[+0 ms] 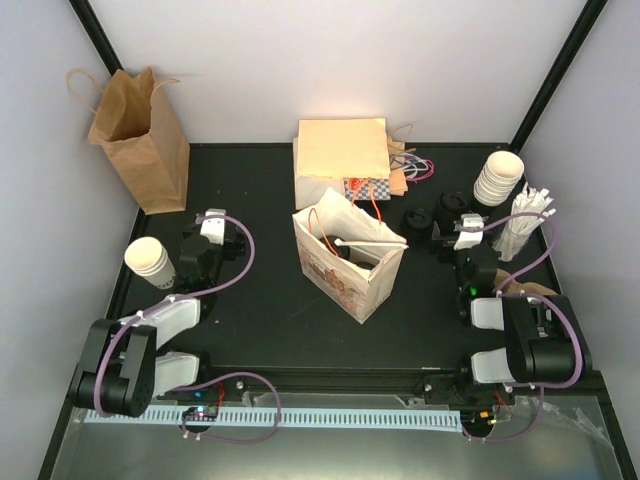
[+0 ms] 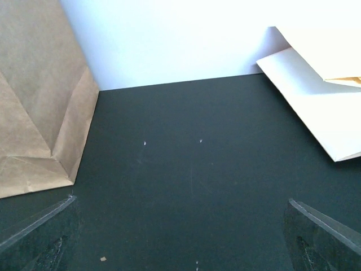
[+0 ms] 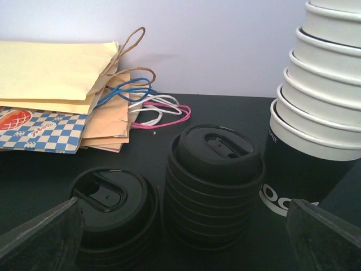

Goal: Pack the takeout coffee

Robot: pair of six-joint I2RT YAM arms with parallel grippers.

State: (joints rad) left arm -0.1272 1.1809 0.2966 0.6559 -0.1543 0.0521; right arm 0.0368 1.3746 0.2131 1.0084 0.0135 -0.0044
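Note:
No lidded cup stands on the table. A white patterned bag (image 1: 352,262) stands open at the middle; a dark shape shows inside it, and I cannot tell whether that is the takeout coffee. A white stick (image 1: 368,242) lies across the bag's mouth. My left gripper (image 1: 217,220) (image 2: 180,240) is open over bare black tabletop, left of that bag. My right gripper (image 1: 462,224) (image 3: 180,240) is open and raised, facing two stacks of black lids (image 3: 214,175) (image 3: 113,209) with nothing between its fingers (image 3: 39,237).
An upright brown paper bag (image 1: 140,135) (image 2: 34,101) stands at the back left. Flat bags (image 1: 342,152) (image 3: 56,73) lie at the back centre. Lidless cream cups are stacked at left (image 1: 150,260) and right (image 1: 498,178) (image 3: 324,96). White sticks (image 1: 525,225) stand at the right.

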